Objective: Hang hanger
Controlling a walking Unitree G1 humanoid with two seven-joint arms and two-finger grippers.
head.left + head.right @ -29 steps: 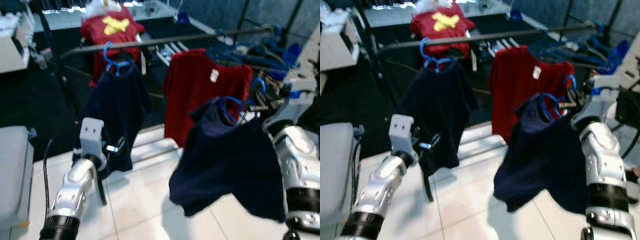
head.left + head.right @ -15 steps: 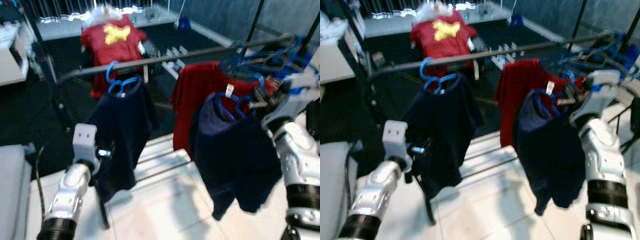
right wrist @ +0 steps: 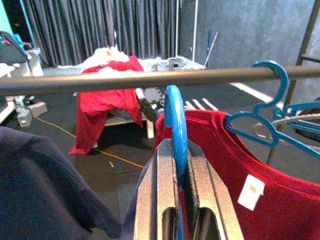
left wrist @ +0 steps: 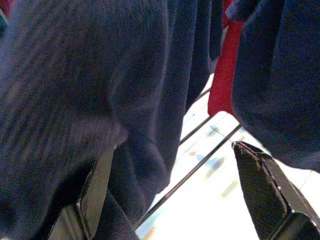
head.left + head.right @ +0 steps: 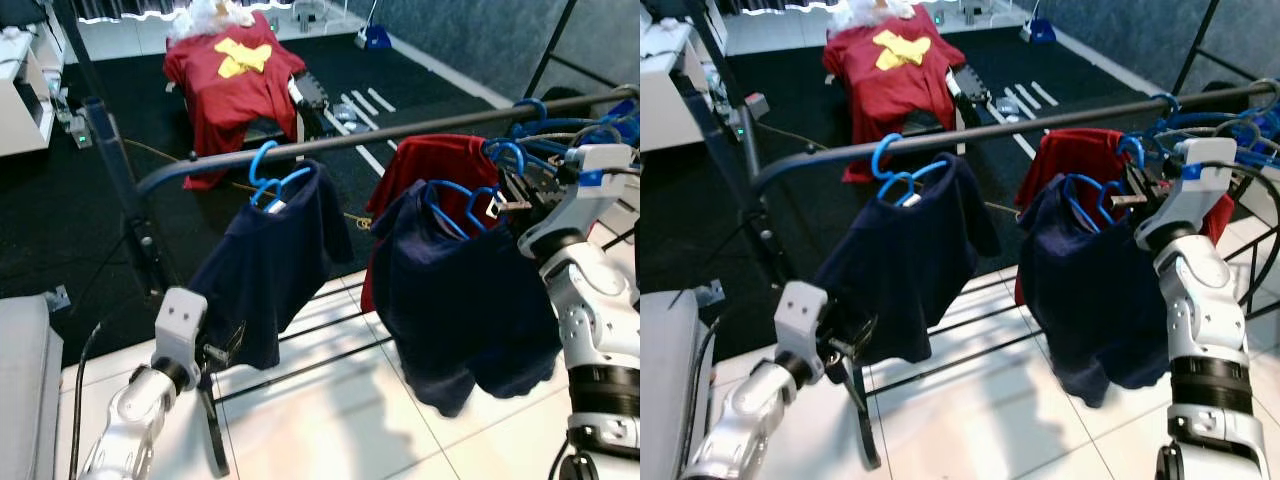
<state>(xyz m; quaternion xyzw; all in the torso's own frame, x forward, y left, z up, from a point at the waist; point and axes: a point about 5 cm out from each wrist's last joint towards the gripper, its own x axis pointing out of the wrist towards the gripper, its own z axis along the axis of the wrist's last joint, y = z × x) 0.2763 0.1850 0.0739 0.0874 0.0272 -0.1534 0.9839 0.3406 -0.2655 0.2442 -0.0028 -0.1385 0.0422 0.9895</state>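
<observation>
While clamped, one blue hanger (image 3: 175, 122)

both arms are showing rounded silver shells with black ribbed collars at the joints. the left gripper (image 5: 835, 350) is sitting on a pale grey block with two small holes; the right gripper (image 5: 505, 205) is wearing a white housing with a blue mark. its fingers (image 3: 162, 190) are looking silvery-grey, with long grooves.

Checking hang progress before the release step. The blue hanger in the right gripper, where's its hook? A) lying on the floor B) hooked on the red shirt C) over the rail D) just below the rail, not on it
D: in the right wrist view the blue hanger sits clamped in the right gripper, its hook top just under the rail.
</observation>
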